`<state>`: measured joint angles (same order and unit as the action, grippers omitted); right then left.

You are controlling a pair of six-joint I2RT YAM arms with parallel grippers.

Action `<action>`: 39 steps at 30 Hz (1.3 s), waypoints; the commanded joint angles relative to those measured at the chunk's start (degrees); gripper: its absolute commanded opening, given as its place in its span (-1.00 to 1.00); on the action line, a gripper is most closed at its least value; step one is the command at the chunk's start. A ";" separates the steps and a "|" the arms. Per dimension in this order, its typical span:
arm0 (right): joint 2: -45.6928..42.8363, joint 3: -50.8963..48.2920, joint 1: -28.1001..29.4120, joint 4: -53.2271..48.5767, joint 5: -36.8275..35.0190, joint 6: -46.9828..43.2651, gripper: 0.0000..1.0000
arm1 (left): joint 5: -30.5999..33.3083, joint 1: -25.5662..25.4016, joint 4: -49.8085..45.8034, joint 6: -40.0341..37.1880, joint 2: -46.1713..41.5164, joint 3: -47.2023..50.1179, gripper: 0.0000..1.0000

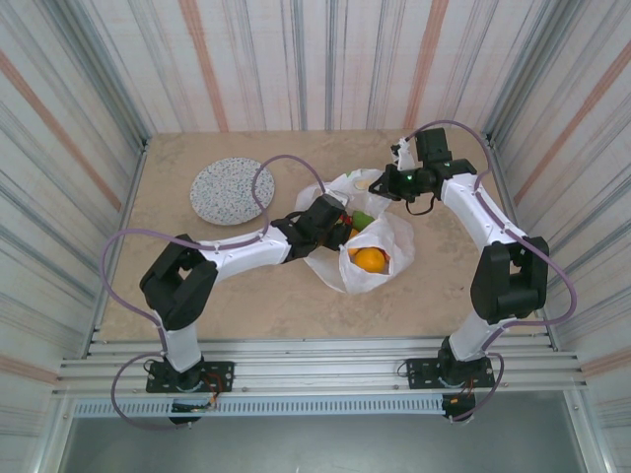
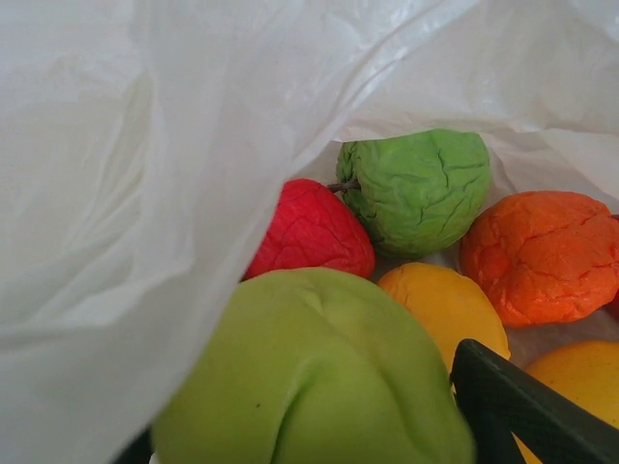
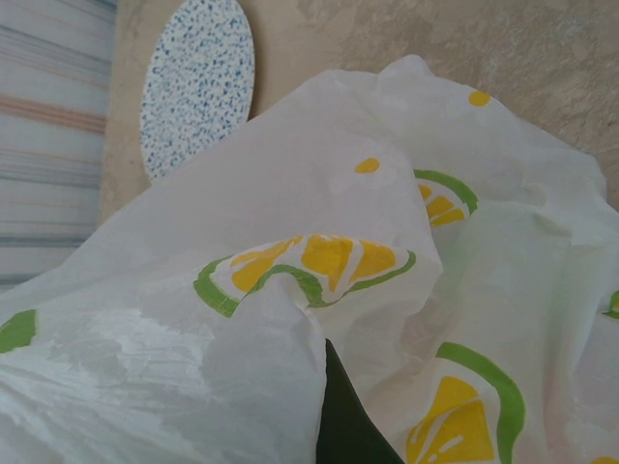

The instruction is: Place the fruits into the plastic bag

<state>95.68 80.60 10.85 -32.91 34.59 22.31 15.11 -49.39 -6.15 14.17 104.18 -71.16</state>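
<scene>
Fruits point(image 2: 416, 188), six visible in plastic bag point(image 2: 145, 193), two green

The left arm point(image 1: 232, 254) rises from the lower left, folds at the elbow and stretches rightward to the centre, where the left gripper point(image 1: 340, 232) points down-right, its tips covered. In its wrist view one dark finger point(image 2: 522, 411) shows at lower right. The right arm point(image 1: 493, 232) climbs the right side and reaches left to the right gripper point(image 1: 383, 187) above centre. The left gripper is open, the right one shut.
</scene>
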 commanded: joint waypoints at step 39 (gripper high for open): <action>-0.57 -1.40 -0.31 0.61 0.73 0.75 -1.00 | -0.64 -0.29 -19.99 19.06 -43.24 20.01 0.81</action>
<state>95.68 79.90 10.48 -32.51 34.57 22.31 9.91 -49.95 -16.95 24.73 62.19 -51.81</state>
